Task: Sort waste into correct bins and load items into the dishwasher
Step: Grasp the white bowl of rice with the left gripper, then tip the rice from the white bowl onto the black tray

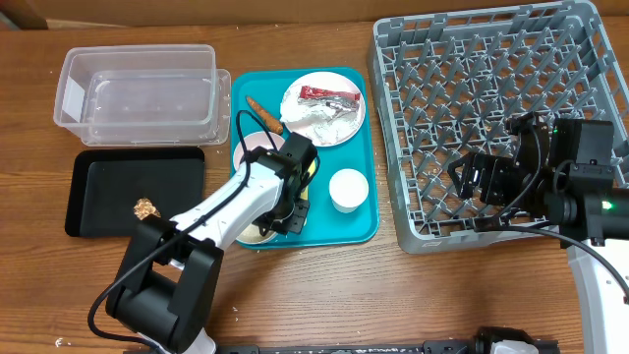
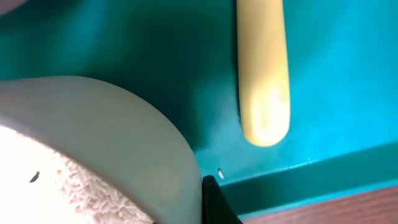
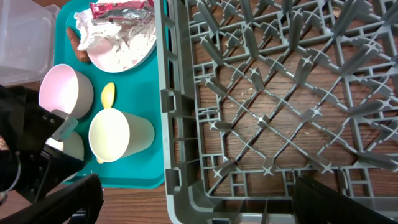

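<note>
By tray's front edge, left hand closed at bowl; right hand spread.

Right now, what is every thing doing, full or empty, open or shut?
Clear tub, empty.
Black tray, holds a brown chunk.
Plate, wrapper and napkins on it.
Rice bowl, rice inside.
Pink bowl, empty.
Cup, upright, empty.
Dish rack, empty.
Left fingers, shut at rice bowl's rim.
Right fingers, open above dish rack.

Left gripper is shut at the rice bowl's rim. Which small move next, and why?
Probably lift the pale round bowl straight up, level: the left gripper seems clamped on its rim, white rice lies inside, a pale yellow plastic spoon lies close.
</note>
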Motion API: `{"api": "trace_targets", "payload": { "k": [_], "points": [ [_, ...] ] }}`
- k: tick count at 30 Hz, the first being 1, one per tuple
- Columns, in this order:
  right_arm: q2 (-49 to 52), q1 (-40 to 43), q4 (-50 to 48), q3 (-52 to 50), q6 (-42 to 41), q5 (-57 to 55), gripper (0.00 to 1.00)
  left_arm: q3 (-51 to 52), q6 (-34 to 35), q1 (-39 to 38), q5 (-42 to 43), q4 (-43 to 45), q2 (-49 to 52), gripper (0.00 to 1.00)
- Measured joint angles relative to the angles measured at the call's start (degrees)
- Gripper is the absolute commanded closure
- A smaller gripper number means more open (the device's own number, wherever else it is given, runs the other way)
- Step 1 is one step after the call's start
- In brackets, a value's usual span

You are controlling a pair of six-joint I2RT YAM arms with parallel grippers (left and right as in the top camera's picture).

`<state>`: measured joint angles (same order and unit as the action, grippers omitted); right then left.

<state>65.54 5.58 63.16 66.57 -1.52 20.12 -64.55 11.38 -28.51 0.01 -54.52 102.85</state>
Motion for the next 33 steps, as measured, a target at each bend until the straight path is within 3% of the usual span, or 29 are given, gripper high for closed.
{"api": "trace_targets", "payload": {
  "k": [3, 8, 10, 12, 21, 27, 33],
  "points": [
    [0.00, 0.00, 0.02, 0.00, 0.02, -0.02, 0.00, -0.70, -0.04, 0.00, 0.50, -0.66, 0.00, 0.81],
    [0.00, 0.00, 0.02, 0.00, 0.02, -0.02, 0.00, -0.76, 0.02, 0.00, 0.83, -0.50, 0.00, 0.79],
    [0.00, 0.00, 0.00, 0.00, 0.02, -0.02, 0.00, -0.76, 0.02, 0.00, 0.83, -0.13, 0.00, 0.83],
    [0.00, -0.02, 0.00, 0.00, 0.00, 0.00, 0.00, -0.76, 0.00, 0.00, 0.90, 0.33, 0.00, 0.96],
    [0.00, -0.02, 0.00, 0.00, 0.02, -0.04, 0.00, -0.98, 0.44, -0.02, 0.44, -0.24, -0.20, 0.96],
    [0.00, 0.00, 0.02, 0.00, 0.00, -0.04, 0.00, -8.24, 0.46, 0.00, 1.70, -13.05, -0.07, 0.96],
    [0.00, 0.00, 0.04, 0.00, 0.02, 0.00, 0.00, -24.87, 0.17, 0.13, 3.39, -24.15, -0.09, 0.96]
  ]
}}
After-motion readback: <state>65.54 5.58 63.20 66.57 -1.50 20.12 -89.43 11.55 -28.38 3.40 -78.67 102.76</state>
